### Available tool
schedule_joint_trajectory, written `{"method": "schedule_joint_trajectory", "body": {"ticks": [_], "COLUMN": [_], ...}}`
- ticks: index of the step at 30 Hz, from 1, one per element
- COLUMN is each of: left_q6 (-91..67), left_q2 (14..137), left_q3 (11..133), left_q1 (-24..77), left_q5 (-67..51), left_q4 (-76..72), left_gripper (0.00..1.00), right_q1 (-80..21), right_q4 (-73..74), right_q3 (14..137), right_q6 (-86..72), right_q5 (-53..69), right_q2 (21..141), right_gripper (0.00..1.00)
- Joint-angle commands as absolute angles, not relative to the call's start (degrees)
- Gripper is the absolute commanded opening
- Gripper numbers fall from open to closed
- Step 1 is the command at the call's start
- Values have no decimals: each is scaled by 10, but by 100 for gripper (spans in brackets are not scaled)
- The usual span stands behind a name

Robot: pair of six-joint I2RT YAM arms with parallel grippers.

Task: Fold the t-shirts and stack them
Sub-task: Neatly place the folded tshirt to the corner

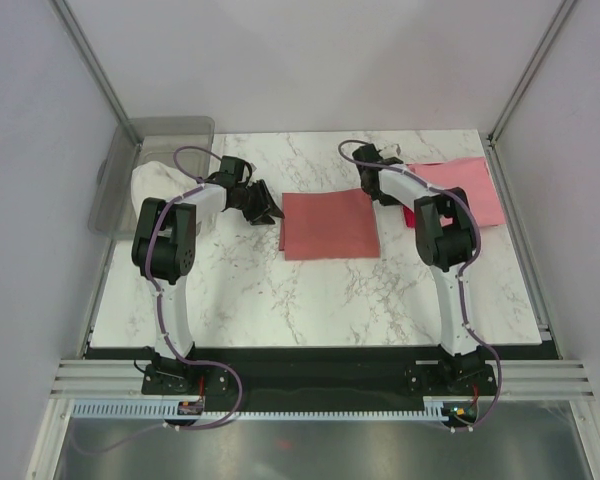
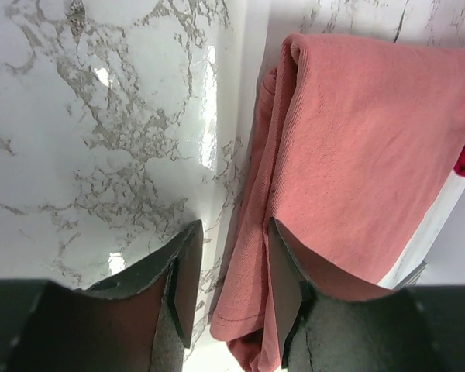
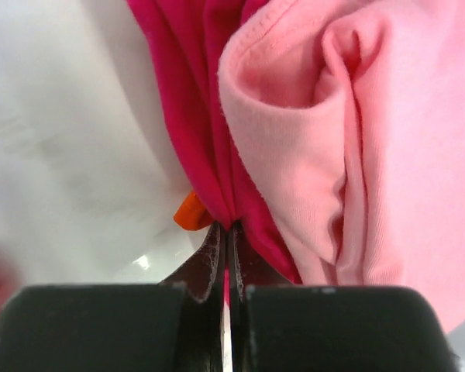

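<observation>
Student: Placement of the shirts?
Legend: Salmon-red t-shirt, folded, at the centre of the table; light pink t-shirt and bright red t-shirt bunched together at far right.
Student: Grippers?
Legend: Left gripper, jaws parted at the salmon-red t-shirt's left edge, gripping nothing; right gripper clamped on a fold of the bright red t-shirt.

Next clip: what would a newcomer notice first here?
The folded salmon-red t-shirt lies centred on the marble table, the open left pincer at its left edge. At the far right, the right pincer is shut on the bright red t-shirt, bunched against the light pink t-shirt.
</observation>
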State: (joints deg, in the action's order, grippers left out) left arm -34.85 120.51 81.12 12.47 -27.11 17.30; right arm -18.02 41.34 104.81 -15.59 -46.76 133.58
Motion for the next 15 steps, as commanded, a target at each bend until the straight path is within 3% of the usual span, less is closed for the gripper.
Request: {"method": "schedule_joint_trajectory", "body": {"ticks": [1, 4, 5, 6, 8, 12, 15], "left_q6": [-332, -331, -331, -332, -331, -332, -332], "left_q2": [1216, 1214, 1213, 1213, 1212, 1209, 1207], "left_q3": [804, 803, 803, 803, 802, 800, 800], "left_q1": [126, 126, 126, 125, 126, 126, 126], "left_q5": [-267, -266, -265, -264, -263, -257, -255], "left_q4": [172, 171, 171, 171, 171, 171, 171], "left_gripper": [47, 46, 46, 46, 49, 62, 67], "right_q1": [-229, -230, -230, -230, -230, -230, -230], "right_q4": [420, 424, 424, 424, 423, 407, 391], "right_q3": [1056, 1068, 1070, 1072, 1073, 1060, 1040], "right_q6": [-189, -200, -200, -200, -197, -197, -197], "right_q5": [-367, -345, -344, -343, -331, -303, -291], "right_q2": [1306, 1302, 1299, 1296, 1282, 1238, 1196], "right_gripper": [2, 16, 37, 41, 49, 55, 60]}}
